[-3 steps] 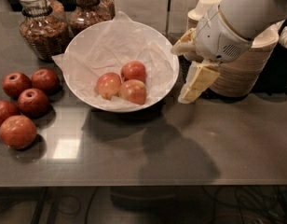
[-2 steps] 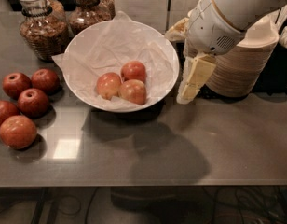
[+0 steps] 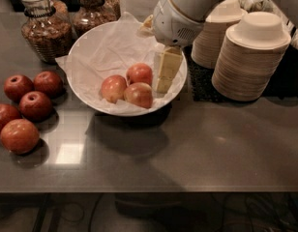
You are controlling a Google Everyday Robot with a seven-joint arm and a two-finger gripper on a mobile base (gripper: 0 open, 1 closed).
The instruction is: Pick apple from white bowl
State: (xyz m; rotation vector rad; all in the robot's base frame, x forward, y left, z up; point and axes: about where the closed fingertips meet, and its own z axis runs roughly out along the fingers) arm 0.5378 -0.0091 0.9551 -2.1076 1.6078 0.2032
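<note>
Holds gripper point(image 3: 162, 87) over white bowl's point(image 3: 83, 94) right rim, toward tabletop's far edge, near apple point(image 3: 113, 88), likely lining up a descent; fingers spread wide.

- We see the apple point(image 3: 113, 88) blushed pinkish-red over pale yellow, in the white bowl point(image 3: 139, 112) with its white paper lining.
- The cream gripper point(image 3: 162, 83) hangs over the bowl's right side.
- 5 deep-red apples point(image 3: 35, 105) lie left on the grey table point(image 3: 212, 153).
</note>
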